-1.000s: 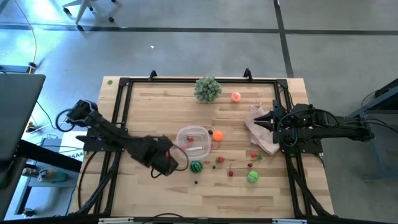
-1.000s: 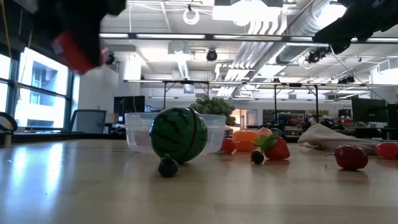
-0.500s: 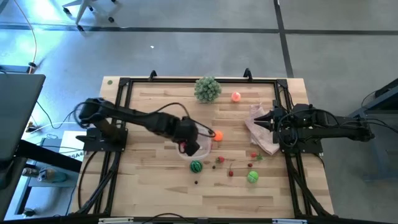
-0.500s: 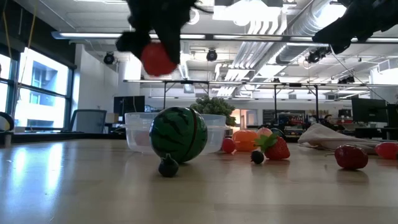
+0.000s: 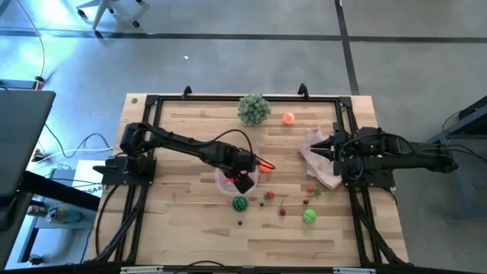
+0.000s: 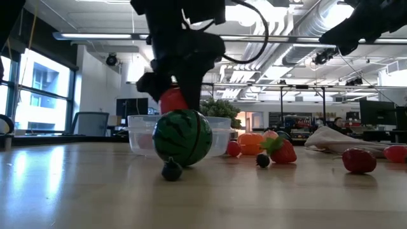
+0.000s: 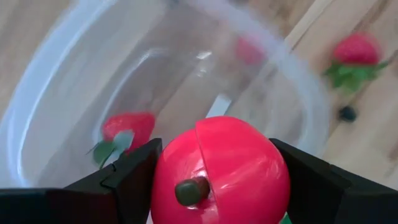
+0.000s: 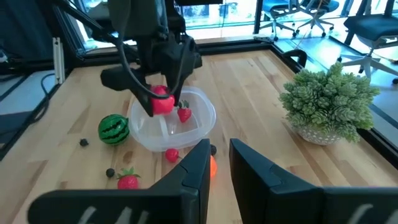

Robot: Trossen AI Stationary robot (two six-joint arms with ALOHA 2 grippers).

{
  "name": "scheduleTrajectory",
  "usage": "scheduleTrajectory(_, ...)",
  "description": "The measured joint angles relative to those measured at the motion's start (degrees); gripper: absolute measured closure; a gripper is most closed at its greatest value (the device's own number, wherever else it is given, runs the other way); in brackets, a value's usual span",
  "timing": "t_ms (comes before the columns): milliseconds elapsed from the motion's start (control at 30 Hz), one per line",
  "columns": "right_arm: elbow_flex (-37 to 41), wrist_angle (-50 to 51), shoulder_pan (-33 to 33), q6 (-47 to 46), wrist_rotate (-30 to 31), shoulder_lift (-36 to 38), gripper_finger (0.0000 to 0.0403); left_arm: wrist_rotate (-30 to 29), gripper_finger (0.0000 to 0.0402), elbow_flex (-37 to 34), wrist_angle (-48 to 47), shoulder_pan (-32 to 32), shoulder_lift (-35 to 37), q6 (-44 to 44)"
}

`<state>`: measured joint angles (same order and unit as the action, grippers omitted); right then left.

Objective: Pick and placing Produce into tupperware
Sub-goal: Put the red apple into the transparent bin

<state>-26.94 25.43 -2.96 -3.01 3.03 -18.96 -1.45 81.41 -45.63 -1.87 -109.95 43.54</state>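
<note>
My left gripper (image 5: pixel 243 177) hangs over the clear tupperware (image 8: pixel 206 113), shut on a red ball (image 7: pixel 219 172) with a dark stem spot. The ball (image 6: pixel 172 102) sits at about the height of the tupperware's rim (image 7: pixel 300 84). A strawberry (image 7: pixel 127 128) lies on the tupperware's floor. More Produce lies on the table: a striped green ball (image 5: pixel 240 203), an orange ball (image 5: pixel 266 164), a green ball (image 5: pixel 309 217) and small berries. My right gripper (image 5: pixel 329 146) waits at the right side, raised, with a narrow gap between its fingers (image 8: pixel 186 177) and nothing in it. My left gripper pinches the red ball by two opposite sides (image 7: pixel 160 182) between its two fingers. The fingers (image 8: pixel 147 98) come from above, pointing steeply down. The ball is lifted clear, over the inside of the tupperware, its stem spot (image 7: pixel 191 191) turned up toward the wrist.
A bushy pale-green plant (image 5: pixel 253 109) stands at the far edge, with a pink-orange ball (image 5: pixel 289 118) beside it. A pinkish-white bag (image 5: pixel 319 164) lies under my right gripper. A black frame (image 5: pixel 152 103) runs around the wooden table; the near left of the table is bare wood.
My left gripper has carried the red ball from the table's near left toward the right and somewhat farther in, until it is over the tupperware, sinking as it went. The ball stays in the fingers, now low by the rim.
</note>
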Motion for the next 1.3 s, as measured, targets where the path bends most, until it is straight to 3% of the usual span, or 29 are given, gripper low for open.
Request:
scheduleTrajectory(800,0.0,0.0,0.0,0.3,0.4,-0.5,0.0351,0.8,0.0128,0.0,0.6,0.0,-3.1,0.2)
scheduleTrajectory(1300,0.0,0.0,0.0,0.4,0.4,-0.5,0.0351,0.8,0.0078,0.0,0.1,0.0,-3.1,0.2)
